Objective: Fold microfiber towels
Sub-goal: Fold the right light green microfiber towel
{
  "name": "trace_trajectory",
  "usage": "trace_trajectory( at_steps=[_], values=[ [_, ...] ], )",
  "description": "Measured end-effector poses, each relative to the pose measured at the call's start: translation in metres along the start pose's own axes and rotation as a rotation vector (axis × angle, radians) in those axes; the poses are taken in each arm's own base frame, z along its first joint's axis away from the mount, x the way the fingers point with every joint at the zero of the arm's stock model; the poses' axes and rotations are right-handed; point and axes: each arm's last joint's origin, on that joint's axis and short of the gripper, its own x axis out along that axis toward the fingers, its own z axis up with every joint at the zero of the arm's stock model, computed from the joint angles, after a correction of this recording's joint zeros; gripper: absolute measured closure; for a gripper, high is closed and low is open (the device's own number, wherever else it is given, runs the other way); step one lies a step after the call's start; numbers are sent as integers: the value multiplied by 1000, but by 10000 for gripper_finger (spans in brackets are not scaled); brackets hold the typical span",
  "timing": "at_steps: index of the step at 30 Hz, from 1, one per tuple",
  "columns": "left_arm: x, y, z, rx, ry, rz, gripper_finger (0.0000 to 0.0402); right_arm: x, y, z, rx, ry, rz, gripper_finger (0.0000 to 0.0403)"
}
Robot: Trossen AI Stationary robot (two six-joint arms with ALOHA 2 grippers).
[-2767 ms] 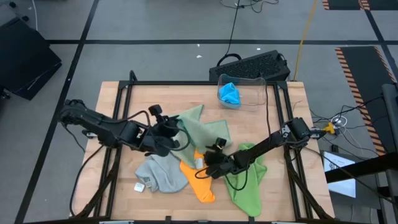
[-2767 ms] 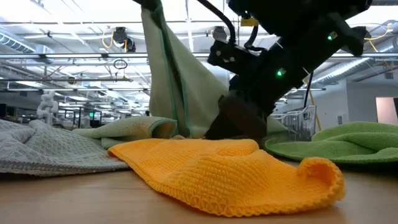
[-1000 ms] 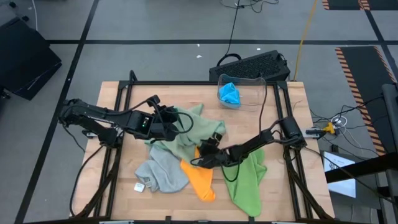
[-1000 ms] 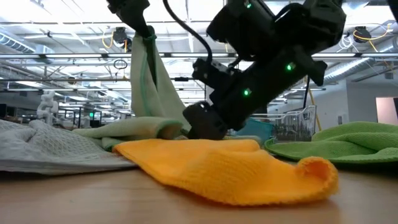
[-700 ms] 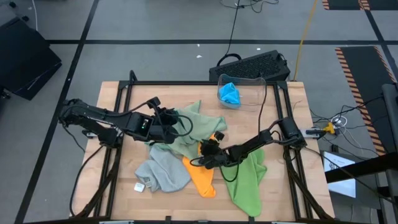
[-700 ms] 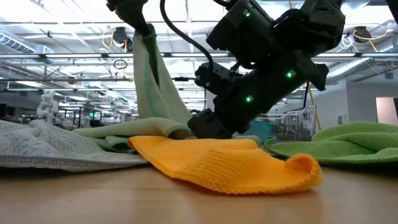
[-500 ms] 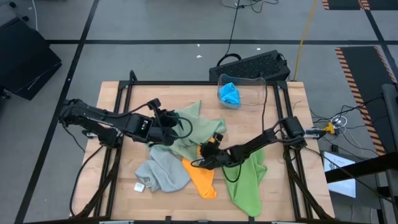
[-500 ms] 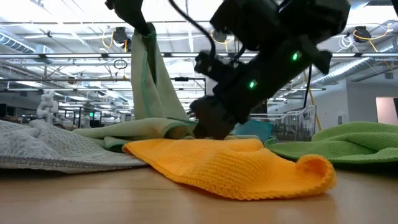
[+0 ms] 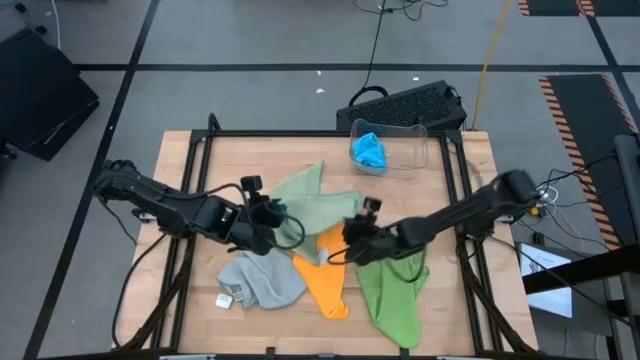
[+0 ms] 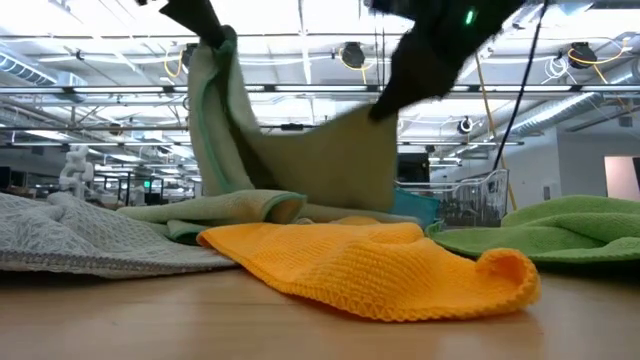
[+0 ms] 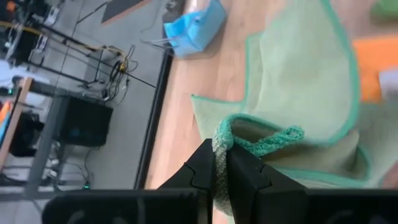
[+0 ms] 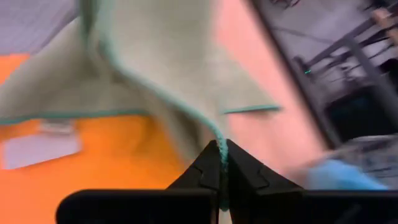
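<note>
Two pincers are pinching one sage green towel [image 9: 318, 208] above the middle of the desk [image 9: 470, 165], the left pincer [image 11: 219, 167] clamped on a bunched corner and the right pincer [image 12: 219, 163] clamped on a teal-edged corner, with orange towel [image 9: 325, 278] lying beneath.

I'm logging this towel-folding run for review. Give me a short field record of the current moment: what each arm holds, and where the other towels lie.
held towel: sage green towel, lifted off the table by two edges
left gripper: jaws shut on the sage green towel's bunched edge
right gripper: jaws shut on the sage green towel's teal-trimmed edge
orange towel: crumpled at table centre, partly under the sage one
grey towel: front left
lime green towel: front right
blue towel: in the clear bin at the back
</note>
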Motion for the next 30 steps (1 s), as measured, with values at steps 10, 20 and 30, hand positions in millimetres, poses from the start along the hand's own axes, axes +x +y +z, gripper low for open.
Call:
trace_trajectory(
  at_steps=[10, 20, 30],
  values=[
    [1, 17, 8, 211, -48, 72, 371, -51, -110, 31, 77, -210, -123, 401],
    [-11, 54, 13, 149, -251, -173, 371, -74, -148, 35, 130, -344, -73, 401],
    [-27, -1, 20, 22, -274, -580, 371, -84, -78, 15, 131, -161, 362, 401]
  ],
)
